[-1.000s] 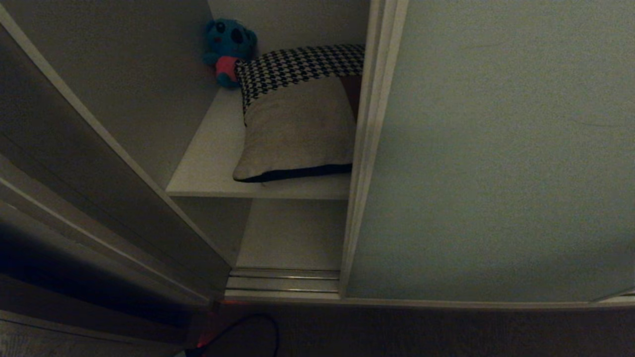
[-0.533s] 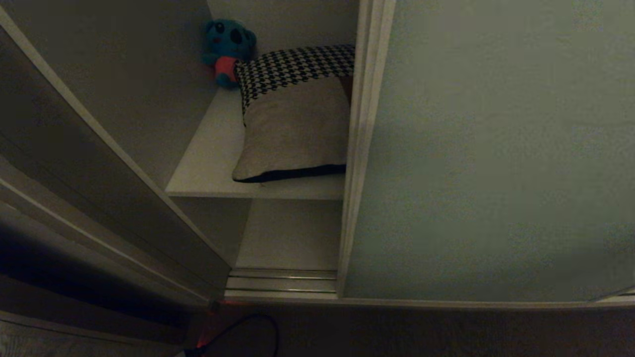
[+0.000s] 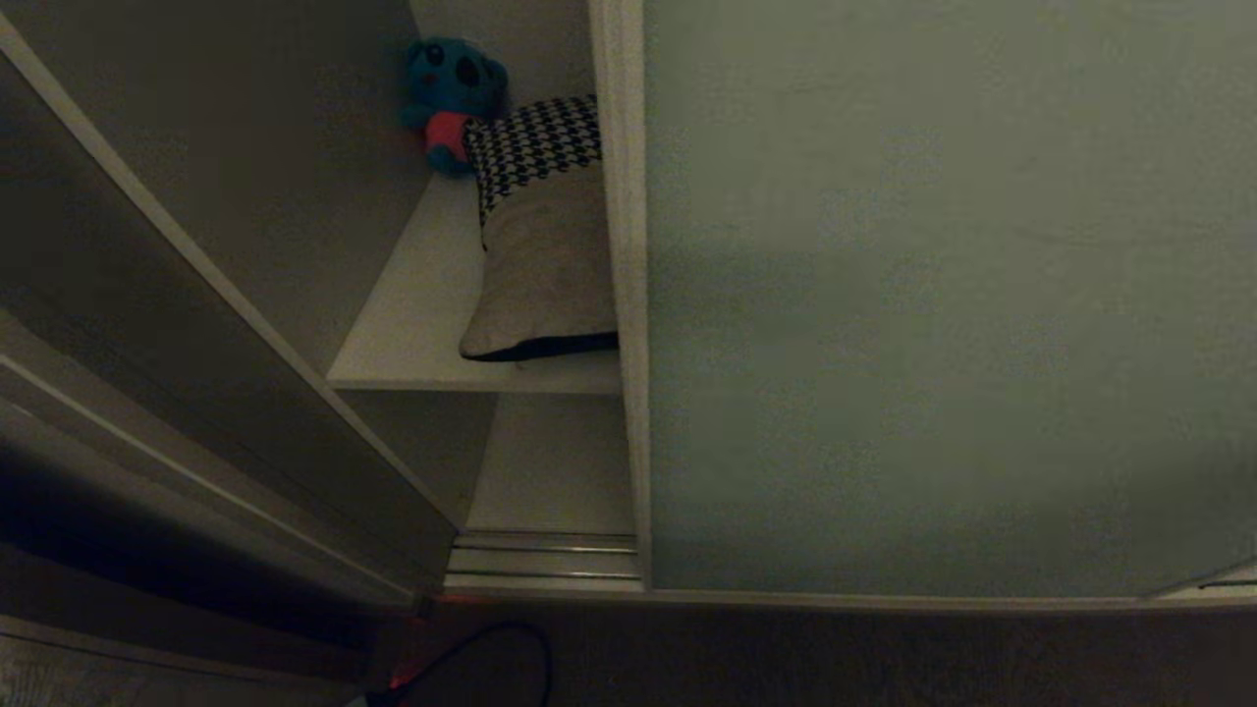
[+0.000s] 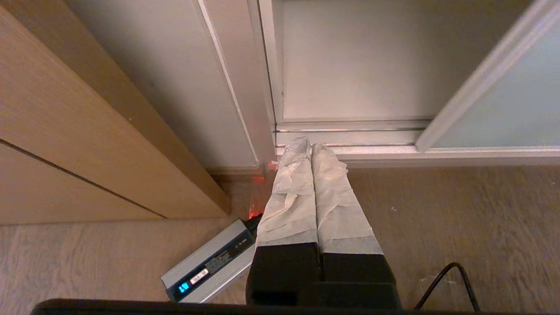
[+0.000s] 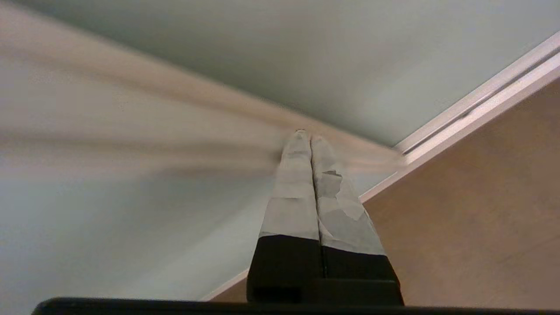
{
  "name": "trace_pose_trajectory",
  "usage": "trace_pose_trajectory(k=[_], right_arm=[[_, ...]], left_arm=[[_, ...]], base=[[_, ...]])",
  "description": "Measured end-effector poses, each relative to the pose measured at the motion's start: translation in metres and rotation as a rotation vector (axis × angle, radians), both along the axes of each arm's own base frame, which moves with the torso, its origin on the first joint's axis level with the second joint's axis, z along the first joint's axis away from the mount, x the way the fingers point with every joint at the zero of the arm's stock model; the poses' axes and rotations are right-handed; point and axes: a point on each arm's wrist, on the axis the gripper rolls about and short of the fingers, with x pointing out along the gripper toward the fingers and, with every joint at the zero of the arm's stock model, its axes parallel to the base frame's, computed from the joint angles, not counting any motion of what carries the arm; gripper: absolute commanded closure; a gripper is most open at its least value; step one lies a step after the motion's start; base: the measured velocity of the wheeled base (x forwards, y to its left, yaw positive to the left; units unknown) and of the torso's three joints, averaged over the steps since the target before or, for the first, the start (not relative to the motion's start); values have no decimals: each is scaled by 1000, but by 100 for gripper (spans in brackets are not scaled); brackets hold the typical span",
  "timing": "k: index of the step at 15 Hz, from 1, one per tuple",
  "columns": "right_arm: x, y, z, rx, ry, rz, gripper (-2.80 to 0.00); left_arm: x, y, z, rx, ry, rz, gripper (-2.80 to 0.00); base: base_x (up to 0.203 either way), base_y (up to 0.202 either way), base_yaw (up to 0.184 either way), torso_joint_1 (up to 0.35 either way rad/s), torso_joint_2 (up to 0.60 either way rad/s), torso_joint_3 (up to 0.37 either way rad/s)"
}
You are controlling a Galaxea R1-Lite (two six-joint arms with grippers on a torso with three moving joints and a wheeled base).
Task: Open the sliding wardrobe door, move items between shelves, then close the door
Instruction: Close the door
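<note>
pale grey-green sliding wardrobe door [image 3: 933, 295] half-covering houndstooth cushion [image 3: 535, 147], blue plush toy [image 3: 450, 98] behind, both claws closed

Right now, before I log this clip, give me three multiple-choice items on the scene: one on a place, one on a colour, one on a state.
1. Where is the houndstooth cushion?
A. on the upper shelf
B. on the floor
C. on the floor track

2. What colour is the plush toy behind it?
A. yellow
B. blue with a pink belly
C. white

3. How is the sliding wardrobe door?
A. fully shut
B. removed
C. partly open, covering part of the cushion

Key: 1 A, it lies on the board. 2 B, seen in the corner. 3 C, a gap remains at its left edge.
</note>
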Motion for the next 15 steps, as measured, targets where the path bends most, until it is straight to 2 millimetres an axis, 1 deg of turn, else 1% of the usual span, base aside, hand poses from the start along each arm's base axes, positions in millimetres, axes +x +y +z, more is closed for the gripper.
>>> trace_pose_trajectory(k=[4,11,15], right_arm=[[-5,34,12,30,-19,66,0],[-10,90,25,65,-49,176,0],[-16,107,34,45,-58,196,0]], left_arm=[[0,0,0,0,0,0,0],[0,0,0,0,0,0,0],[0,0,0,0,0,0,0]], base=[[0,0,0,0,0,0],[0,0,0,0,0,0],[0,0,0,0,0,0]])
